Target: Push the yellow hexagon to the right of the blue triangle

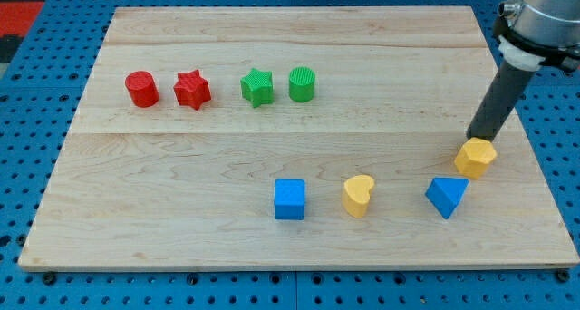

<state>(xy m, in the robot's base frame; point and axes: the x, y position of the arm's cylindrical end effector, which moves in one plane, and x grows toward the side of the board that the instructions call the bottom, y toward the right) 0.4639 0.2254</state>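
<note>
The yellow hexagon (476,157) sits near the board's right edge. The blue triangle (447,197) lies just below it and a little to the view's left, apart by a small gap. My tip (475,137) stands at the hexagon's top edge, touching or nearly touching it, with the dark rod slanting up to the view's right.
A yellow heart (358,196) and a blue cube (290,199) lie left of the triangle in a row. A red cylinder (141,89), red star (192,90), green star (257,87) and green cylinder (303,83) line the upper left. The wooden board (181,210) ends close right of the hexagon.
</note>
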